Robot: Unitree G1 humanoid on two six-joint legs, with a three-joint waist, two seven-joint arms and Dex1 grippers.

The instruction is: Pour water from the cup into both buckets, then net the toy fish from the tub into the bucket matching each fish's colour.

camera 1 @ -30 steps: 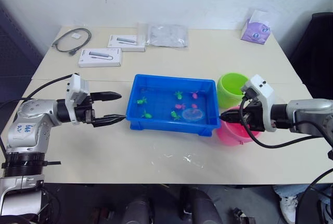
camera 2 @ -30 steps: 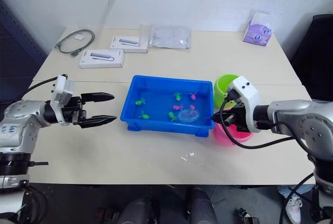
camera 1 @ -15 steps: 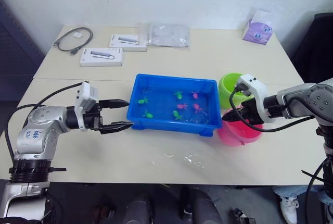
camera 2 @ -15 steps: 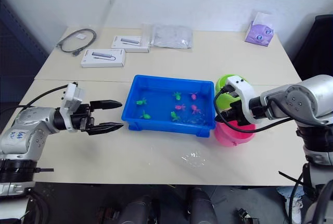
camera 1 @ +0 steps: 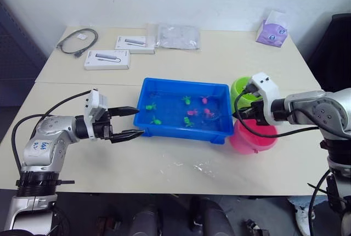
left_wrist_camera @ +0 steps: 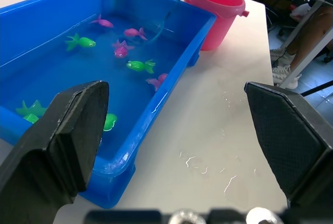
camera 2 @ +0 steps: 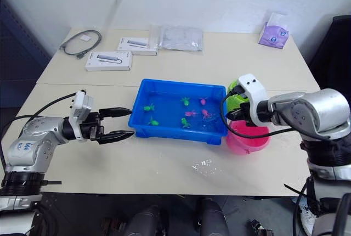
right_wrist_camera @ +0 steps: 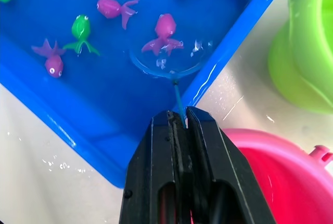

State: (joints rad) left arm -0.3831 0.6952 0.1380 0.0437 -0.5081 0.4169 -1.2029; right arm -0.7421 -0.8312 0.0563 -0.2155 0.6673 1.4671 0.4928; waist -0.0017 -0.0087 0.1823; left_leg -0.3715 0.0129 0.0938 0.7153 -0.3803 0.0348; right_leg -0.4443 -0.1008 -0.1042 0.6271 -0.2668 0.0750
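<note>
On your far left a grey cable (camera 1: 77,41) lies coiled at the back of the bench (camera 1: 164,162), with two white boxes (camera 1: 106,60) beside it and a clear plastic bag (camera 1: 177,36) further along. Your left tool (camera 1: 130,122) hovers just off the blue tub's (camera 1: 181,131) left wall, its fingers spread wide and holding nothing. The tub sits mid-bench with green and pink toy fish (camera 1: 192,112) scattered in the water. Spilled drops (camera 1: 197,167) glisten on the bench in front of it. Your right tool (right_wrist_camera: 179,125) is clamped on the net's (right_wrist_camera: 167,57) thin handle at the tub's right rim. Your right wrist view shows what the head views blur: the hoop is dipped in the water with a pink fish (right_wrist_camera: 164,34) lying over its rim. Behind that tool the lime green bucket (camera 1: 241,90) stands near the tub's far right corner, and the pink bucket (camera 1: 252,137) stands just in front of it, beside the tub. A purple tissue pack (camera 1: 271,30) rests at the far right rear.
</note>
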